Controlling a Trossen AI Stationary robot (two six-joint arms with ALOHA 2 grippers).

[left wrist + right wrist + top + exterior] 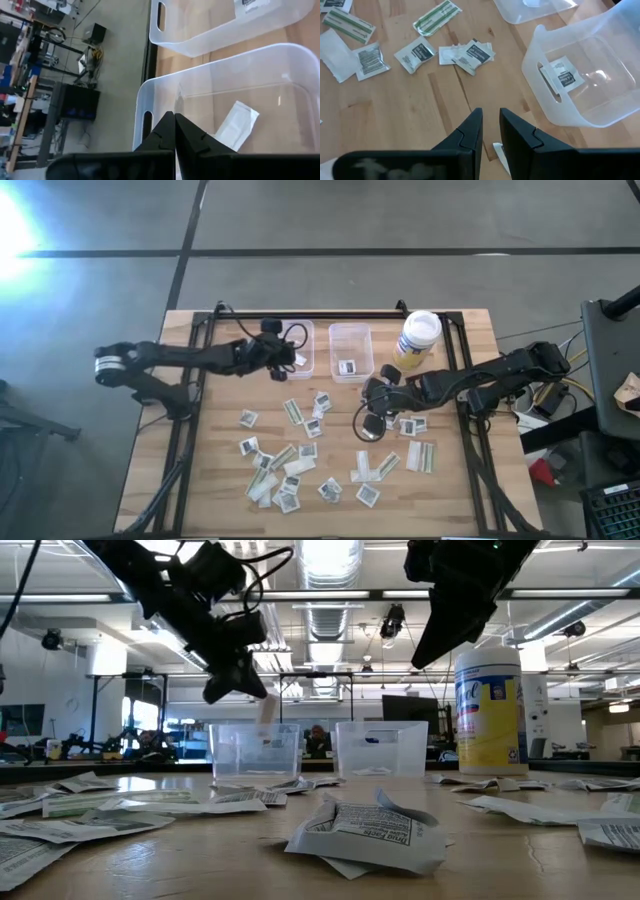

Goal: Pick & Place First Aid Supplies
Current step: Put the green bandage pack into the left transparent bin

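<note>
Many small paper packets [300,465] lie flat on the wooden table, square white ones [415,52] and long strips [437,16]. My left gripper [174,119] is shut above the left clear bin [297,340], with a thin pale packet held at its fingertips. A pale strip packet [235,125] shows inside that bin, apart from the fingers; in the low view [268,710] the held one shows at rim height. My right gripper [490,120] hovers above the table beside the right bin [600,115], fingers a narrow gap apart and empty. A square packet [561,75] lies in that bin.
A white-lidded yellowish jar [417,340] stands right of the bins at the table's far side. Packets cover the table's middle and near part [365,830]. A black frame rail [310,315] runs along the far edge behind the bins.
</note>
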